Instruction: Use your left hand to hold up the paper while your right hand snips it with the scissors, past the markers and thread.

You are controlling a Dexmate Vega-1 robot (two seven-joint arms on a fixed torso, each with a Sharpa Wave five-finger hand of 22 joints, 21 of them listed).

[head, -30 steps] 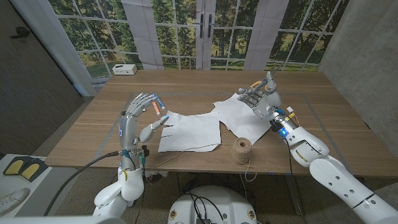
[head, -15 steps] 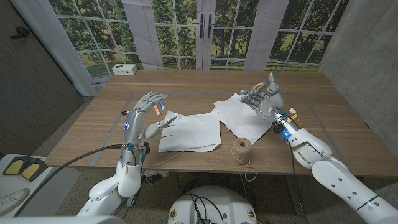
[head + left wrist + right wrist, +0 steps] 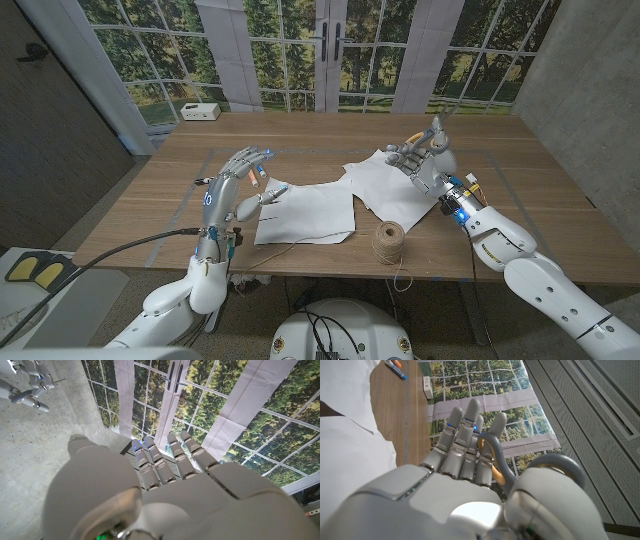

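Left hand [image 3: 238,185] fingers released above the paper [image 3: 305,212]'s edge; right hand [image 3: 420,155] grasps scissors [image 3: 495,467] over it.

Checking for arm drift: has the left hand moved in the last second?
Yes. The left hand has shifted slightly toward the paper and the far edge.

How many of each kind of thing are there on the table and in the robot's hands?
Paper pieces: 2
Markers: 2, as far as I can tell
Spool of thread: 1
Scissors: 1
White box: 1
Total: 7
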